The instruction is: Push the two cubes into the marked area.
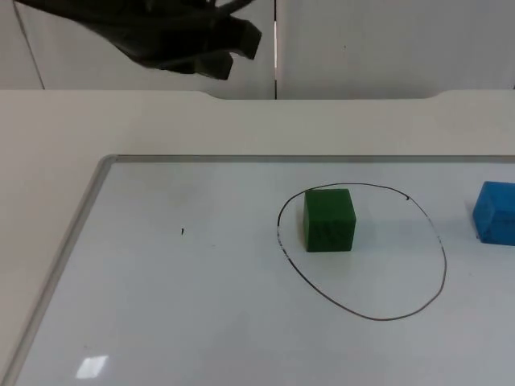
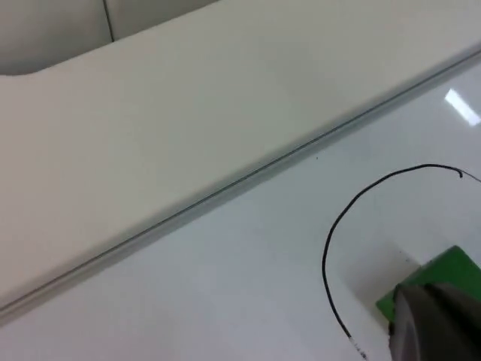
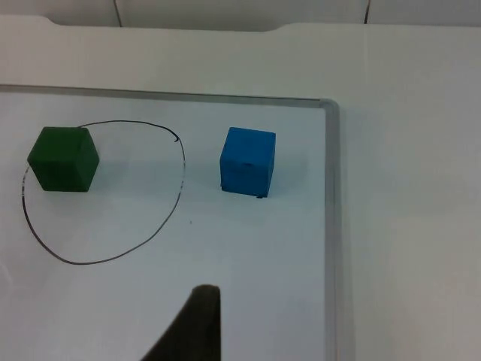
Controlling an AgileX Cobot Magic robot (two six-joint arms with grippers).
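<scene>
A green cube (image 1: 330, 219) stands inside a hand-drawn black oval (image 1: 444, 265) on the whiteboard, close to the oval's far left rim. A blue cube (image 1: 495, 211) sits outside the oval, just right of it. My left gripper (image 1: 235, 50) hangs high over the table's far side, well behind and left of the green cube (image 2: 443, 272). The left wrist view has that cube partly hidden behind the gripper (image 2: 432, 327). In the right wrist view the green cube (image 3: 64, 159) is within the oval (image 3: 182, 177) and the blue cube (image 3: 248, 161) is beside it, both ahead of my right gripper (image 3: 192, 327).
The whiteboard's metal frame (image 1: 88, 201) runs along its left and far sides, and its right side (image 3: 331, 226) passes close to the blue cube. Bare white table (image 1: 161, 121) lies beyond the frame, up to the grey partition wall (image 1: 386, 40).
</scene>
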